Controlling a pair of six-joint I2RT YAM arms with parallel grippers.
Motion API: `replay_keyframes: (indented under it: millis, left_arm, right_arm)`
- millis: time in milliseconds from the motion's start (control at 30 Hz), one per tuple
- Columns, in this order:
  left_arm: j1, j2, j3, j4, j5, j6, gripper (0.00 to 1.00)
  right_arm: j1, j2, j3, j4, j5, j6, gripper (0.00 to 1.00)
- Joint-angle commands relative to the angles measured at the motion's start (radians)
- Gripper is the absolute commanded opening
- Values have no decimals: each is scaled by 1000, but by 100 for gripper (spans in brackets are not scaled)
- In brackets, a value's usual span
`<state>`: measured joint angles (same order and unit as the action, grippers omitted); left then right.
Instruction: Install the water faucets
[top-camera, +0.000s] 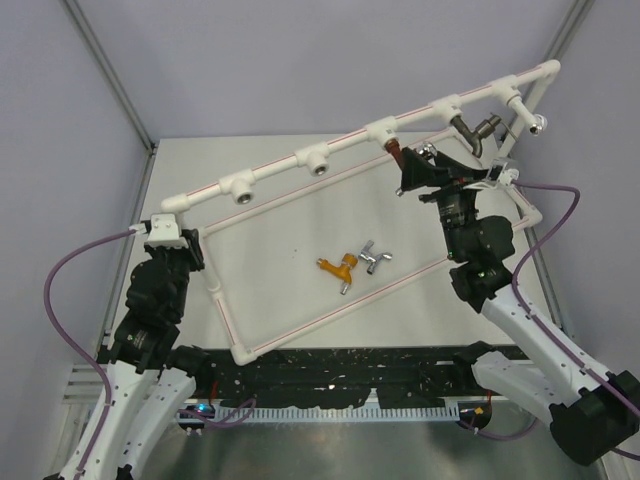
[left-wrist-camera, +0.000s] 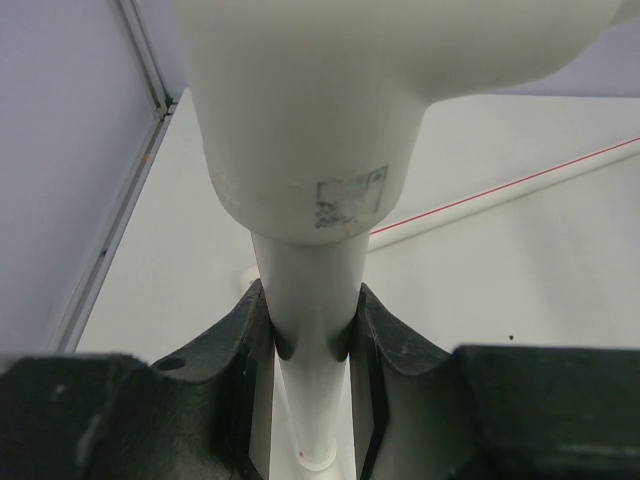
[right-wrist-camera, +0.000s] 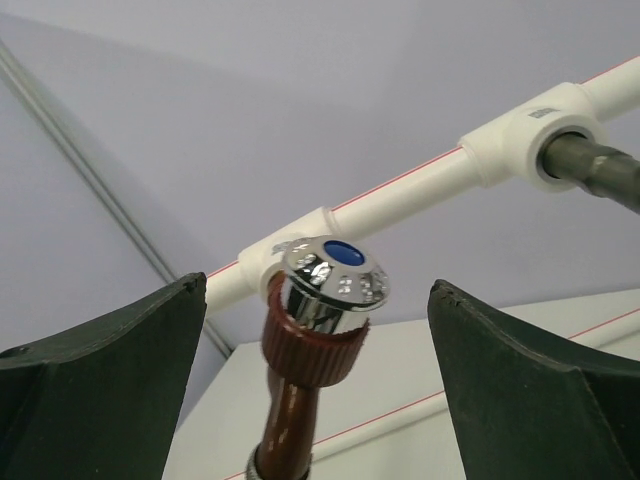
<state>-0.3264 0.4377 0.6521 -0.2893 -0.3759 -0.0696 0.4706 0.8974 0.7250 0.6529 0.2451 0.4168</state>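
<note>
A white pipe frame (top-camera: 300, 160) stands tilted over the table, with T-shaped sockets along its top rail. A dark grey faucet (top-camera: 478, 130) sits in one socket and also shows in the right wrist view (right-wrist-camera: 590, 165). A red-brown faucet (top-camera: 398, 152) with a chrome cap (right-wrist-camera: 330, 275) hangs at the neighbouring socket (right-wrist-camera: 275, 262). My right gripper (right-wrist-camera: 315, 290) is open, one jaw on each side of this faucet and not touching it. An orange faucet (top-camera: 340, 266) and a silver faucet (top-camera: 374, 255) lie on the table. My left gripper (left-wrist-camera: 310, 295) is shut on the frame's left upright pipe (left-wrist-camera: 310, 270).
Two open sockets (top-camera: 318, 163) (top-camera: 243, 193) show on the left half of the top rail. The frame's lower pipes (top-camera: 330, 310) ring the loose faucets. Purple cables (top-camera: 60, 270) loop beside both arms. Metal posts (top-camera: 110, 70) edge the table.
</note>
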Motion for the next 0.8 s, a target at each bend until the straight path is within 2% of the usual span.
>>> replay_keyframes:
  millis: [0, 100, 300, 500, 533, 567, 667, 767]
  left_arm:
    - [-14, 6, -8, -34, 86, 19, 0]
    - [-14, 2, -8, -33, 86, 19, 0]
    - [-14, -2, -8, -33, 81, 21, 0]
    - [-14, -2, -8, -33, 81, 21, 0]
    - [-16, -1, -6, -33, 78, 21, 0]
    - [-14, -1, -8, -33, 78, 21, 0]
    - [-14, -1, -6, -33, 78, 21, 0]
    - [-16, -1, -8, -33, 78, 21, 0]
  right_arm:
    - [-42, 21, 50, -16, 46, 29, 97]
    - [-73, 32, 33, -15, 51, 123, 100]
    - [-125, 34, -59, 40, 66, 460, 92]
    - [-142, 25, -118, 67, 69, 599, 91]
    - [-142, 17, -121, 67, 68, 593, 92]
    - [-144, 12, -121, 62, 65, 553, 98]
    - [-145, -29, -105, 44, 36, 401, 95]
    - [-148, -96, -81, 7, 0, 121, 95]
